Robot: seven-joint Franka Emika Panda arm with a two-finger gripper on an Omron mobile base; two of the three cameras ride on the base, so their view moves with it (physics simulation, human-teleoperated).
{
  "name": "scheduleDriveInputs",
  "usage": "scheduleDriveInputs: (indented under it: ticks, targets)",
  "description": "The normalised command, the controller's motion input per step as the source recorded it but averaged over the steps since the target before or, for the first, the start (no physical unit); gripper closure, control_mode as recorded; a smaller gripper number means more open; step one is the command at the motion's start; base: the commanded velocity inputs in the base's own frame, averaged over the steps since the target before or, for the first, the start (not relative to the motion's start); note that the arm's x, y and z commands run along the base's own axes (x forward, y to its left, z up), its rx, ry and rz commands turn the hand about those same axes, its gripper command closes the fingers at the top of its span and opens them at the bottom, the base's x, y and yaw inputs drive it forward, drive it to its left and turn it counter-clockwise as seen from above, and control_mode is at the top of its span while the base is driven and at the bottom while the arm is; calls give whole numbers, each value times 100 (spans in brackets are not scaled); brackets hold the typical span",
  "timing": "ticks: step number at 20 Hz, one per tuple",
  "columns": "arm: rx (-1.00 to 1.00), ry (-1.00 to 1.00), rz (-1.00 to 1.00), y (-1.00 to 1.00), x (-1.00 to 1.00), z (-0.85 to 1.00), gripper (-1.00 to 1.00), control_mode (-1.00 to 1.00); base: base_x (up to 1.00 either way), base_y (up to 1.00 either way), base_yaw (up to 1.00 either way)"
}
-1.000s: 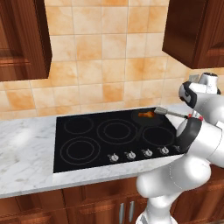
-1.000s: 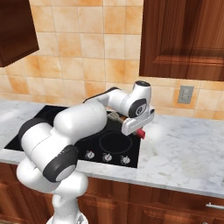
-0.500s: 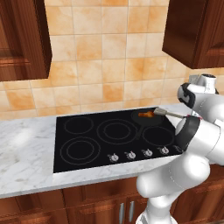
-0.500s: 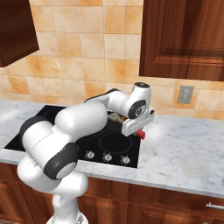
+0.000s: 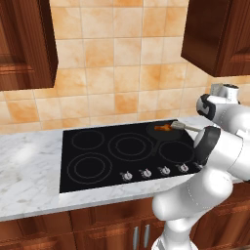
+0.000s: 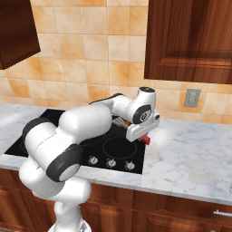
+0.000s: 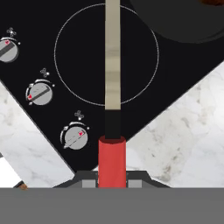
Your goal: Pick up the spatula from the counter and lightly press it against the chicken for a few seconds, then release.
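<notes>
Hand view shows you the spatula [image 7: 112, 65] running straight up the middle: a round, glossy red grip, a short black neck, then a long flat beige blade that reaches over one thin white burner ring on the smooth black glass cooktop [image 7: 52, 26]; the gripper [image 7: 112, 180] has its jaws pinched on the red grip, one dark tip on each side; three round grey knobs [image 7: 75, 136] sit in a row along the glass edge, each with a red pointer mark and a tiny white symbol above it, too small for you to read; white marble counter [image 7: 183, 144] with grey veining borders the glass; the dark round pan [image 7: 183, 22] curves in at the top right. From the left base view you can see the chicken [image 5: 161, 128], a small orange-brown piece, lying in that pan on the rear right burner, with the spatula's pale head just beside it on the right; whether the two touch you cannot tell from there. From the right base view, a pale outlet plate [image 6: 192, 97] sits on the glossy orange-tan tiled wall [image 6: 90, 63], under the dark wood cabinets [image 6: 190, 41].
</notes>
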Motion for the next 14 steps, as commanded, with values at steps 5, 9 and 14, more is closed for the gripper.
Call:
scheduleDriveInputs:
  ticks: [5,9,14]
  targets:
    - [0,0,-1,0,6,-12,100,-100,0,0,0]
    - [0,0,-1,0,12,-8,100,-100,0,0,0]
    - [0,0,0,0,15,0,100,-100,0,0,0]
